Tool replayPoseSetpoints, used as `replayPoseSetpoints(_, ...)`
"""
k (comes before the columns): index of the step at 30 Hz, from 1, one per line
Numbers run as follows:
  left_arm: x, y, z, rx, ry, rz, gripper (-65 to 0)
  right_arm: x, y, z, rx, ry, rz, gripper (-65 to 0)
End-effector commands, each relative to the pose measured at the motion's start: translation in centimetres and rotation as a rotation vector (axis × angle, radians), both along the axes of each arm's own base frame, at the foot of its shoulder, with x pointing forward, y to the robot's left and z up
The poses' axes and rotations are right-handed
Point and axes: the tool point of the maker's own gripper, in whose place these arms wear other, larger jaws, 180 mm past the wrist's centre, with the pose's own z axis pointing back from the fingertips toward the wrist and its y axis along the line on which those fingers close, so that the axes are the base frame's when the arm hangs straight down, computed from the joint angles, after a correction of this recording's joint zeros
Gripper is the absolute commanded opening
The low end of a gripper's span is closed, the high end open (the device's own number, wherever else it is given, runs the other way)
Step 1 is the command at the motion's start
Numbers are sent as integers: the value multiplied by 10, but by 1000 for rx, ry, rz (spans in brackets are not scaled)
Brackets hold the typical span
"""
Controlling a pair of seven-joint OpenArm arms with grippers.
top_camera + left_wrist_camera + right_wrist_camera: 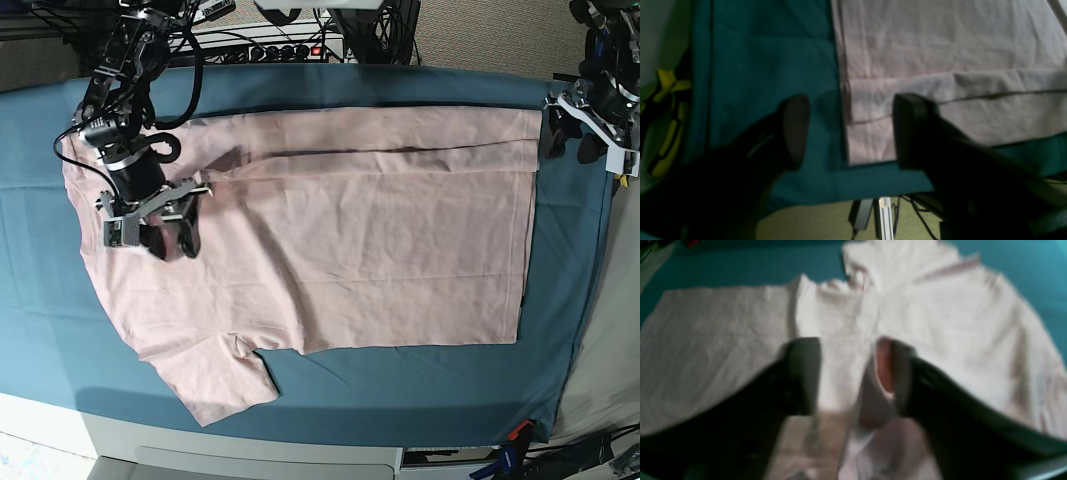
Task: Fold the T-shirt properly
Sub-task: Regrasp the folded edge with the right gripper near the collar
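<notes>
The T-shirt (pixel 350 230) lies spread over most of the teal cloth (pixel 40 300) in the base view, pale pink and plain on the side that faces up, with no lettering showing. Its body forms a broad, softly creased rectangle from the centre to the right of the frame, ending in a straight vertical hem near the right edge. Along the top a strip is folded down over the body, leaving a long horizontal crease; the left wrist view shows this overlap as a layered band with a stitched edge at the hem corner. One short sleeve juts out at the lower left, and the shoulder area at the left is rumpled. There the right gripper (pixel 165 238) sits over the fabric with its fingers apart; in its wrist view, which is blurred, bunched cloth rises between them, and whether it touches the pads I cannot tell. The left gripper (pixel 566 133) hovers at the upper right, just beside the hem corner, its fingers partly open with nothing between them.
</notes>
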Motion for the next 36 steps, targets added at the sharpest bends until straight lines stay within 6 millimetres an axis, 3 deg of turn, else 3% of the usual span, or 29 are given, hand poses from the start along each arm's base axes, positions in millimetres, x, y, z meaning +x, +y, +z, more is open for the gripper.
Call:
replayPoseSetpoints(1, 3, 1, 9, 8, -29, -11, -262, 6, -3, 18, -2, -71, -8, -283)
replayPoseSetpoints(7, 2, 1, 8, 7, -23, -12, -262, 5, -16, 19, -7, -69, -52, -283)
replayPoseSetpoints(11, 1, 1, 7, 8, -16, -13, -262, -9, -43, 5, -4, 22, -125, -284)
replayPoseSetpoints(15, -4, 1, 3, 8, 3, -14, -262, -52, -120, -2, 81, 81, -401, -284)
replayPoseSetpoints(19, -3, -4, 6, -21, -10, -26, -262, -105, -194, 6, 66, 100, -597, -284)
replayPoseSetpoints(21, -3, -16, 12, -52, -40, -85, -262, -121, -222, -1, 74, 140, -649, -284)
replayPoseSetpoints(23, -3, -30, 21, -75, -69, -155, -262, -132, -239, -21, 132, 202, -674, -284)
replayPoseSetpoints(26, 0, -36, 30, -65, -98, -179, -262, -137, -244, -61, 274, 282, -659, -284)
replayPoseSetpoints(30, 1, -37, 31, -62, -99, -182, -262, -130, -229, -102, 521, 327, -609, -283)
replayPoseSetpoints(34, 0, -37, 31, -61, -98, -182, -262, -117, -213, -115, 675, 313, -540, -286)
replayPoseSetpoints(36, 0, -36, 30, -57, -95, -181, -262, -113, -206, -115, 684, 319, -508, -339)
